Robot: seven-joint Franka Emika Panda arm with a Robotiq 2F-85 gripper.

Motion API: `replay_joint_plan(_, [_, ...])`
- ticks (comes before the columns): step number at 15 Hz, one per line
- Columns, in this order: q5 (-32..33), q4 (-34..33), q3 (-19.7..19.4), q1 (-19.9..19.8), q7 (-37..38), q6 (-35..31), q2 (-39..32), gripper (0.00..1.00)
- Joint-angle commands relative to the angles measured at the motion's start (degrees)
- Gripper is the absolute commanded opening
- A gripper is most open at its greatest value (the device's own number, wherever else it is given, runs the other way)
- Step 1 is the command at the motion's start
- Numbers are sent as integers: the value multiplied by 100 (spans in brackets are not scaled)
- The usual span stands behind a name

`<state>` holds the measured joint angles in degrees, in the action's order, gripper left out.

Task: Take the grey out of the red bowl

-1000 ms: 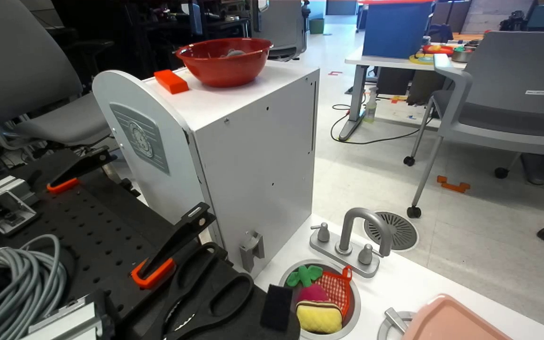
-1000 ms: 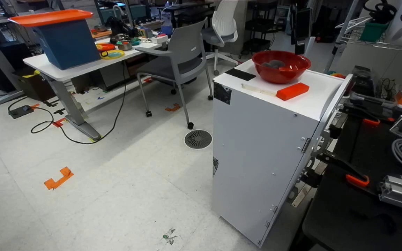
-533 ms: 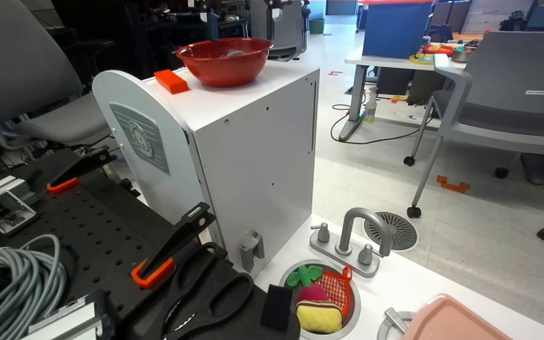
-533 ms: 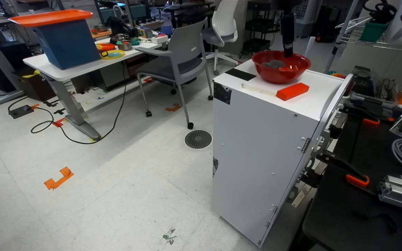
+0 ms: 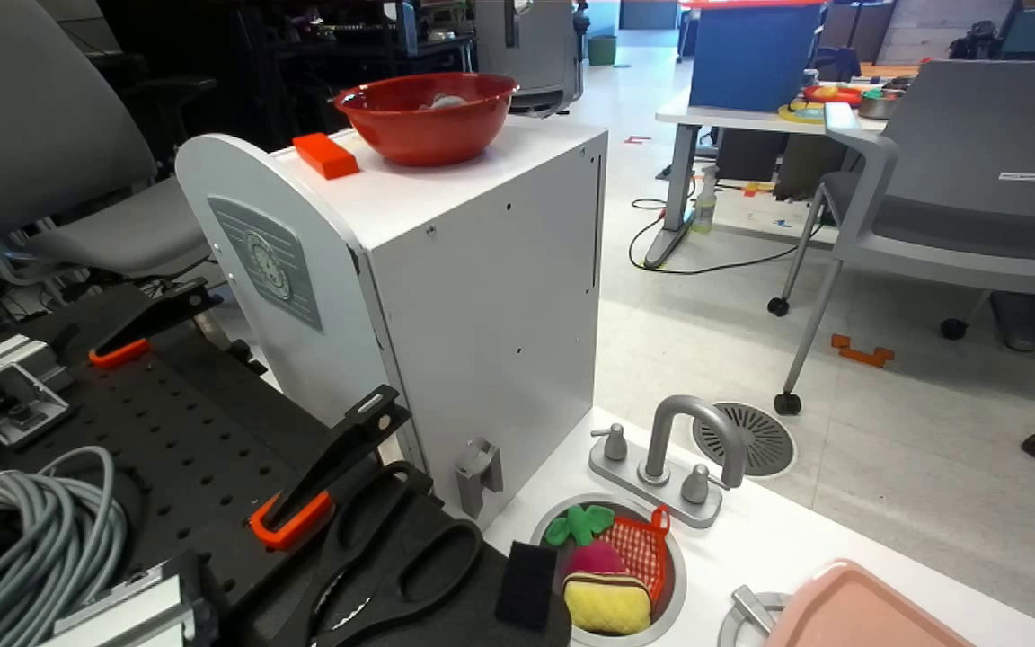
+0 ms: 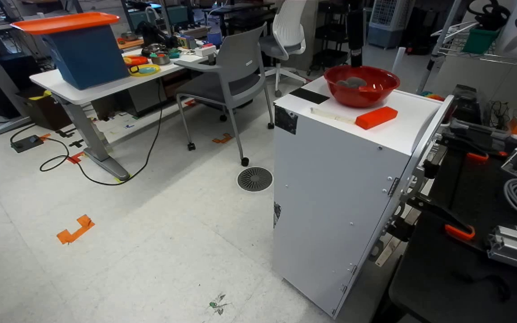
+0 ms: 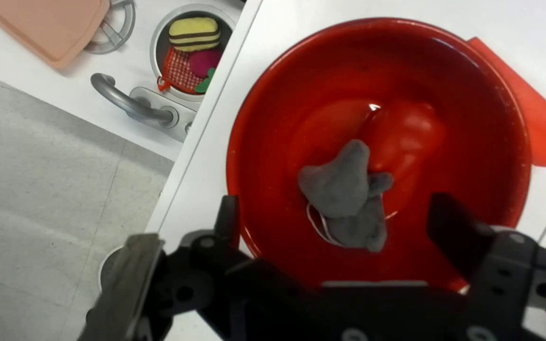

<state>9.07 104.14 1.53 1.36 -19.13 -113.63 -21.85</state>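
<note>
The red bowl (image 5: pixel 428 126) stands upright on top of the white cabinet, in both exterior views (image 6: pixel 361 92). A grey soft toy (image 7: pixel 339 184) with a thin pale string lies in it, left of the bowl's middle in the wrist view. Its top shows over the rim in both exterior views (image 6: pixel 355 82). My gripper (image 7: pixel 333 208) is open and empty above the bowl. In the wrist view its fingers stand wide apart, one on each side of the toy, with no contact visible. In an exterior view both fingers (image 5: pixel 409 31) hang above and behind the bowl.
A red-orange block (image 6: pixel 376 117) lies beside the bowl on the cabinet top (image 5: pixel 455 189). Below stands a sink (image 5: pixel 681 575) with toy food, a faucet (image 5: pixel 661 449) and a pink tray (image 5: pixel 868 611). A black table (image 5: pixel 149 431) with clamps stands alongside.
My gripper has moved sideways above the bowl, leftward in an exterior view. It came down, then rose slightly in the last half second. The bowl and the toy have not moved.
</note>
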Motion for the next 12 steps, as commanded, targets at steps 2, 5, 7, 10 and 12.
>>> replay_joint_plan(2, [171, 7, 120, 164, 211, 78, 265, 100])
replay_joint_plan(5, [127, 147, 144, 216, 343, 49, 389, 100])
replay_joint_plan(7, [173, 282, 119, 270, 657, 38, 487, 100])
replay_joint_plan(10, [131, 448, 122, 260, 851, 7, 583, 100])
replay_joint_plan(12, [3, 533, 150, 208, 760, 5, 608, 100])
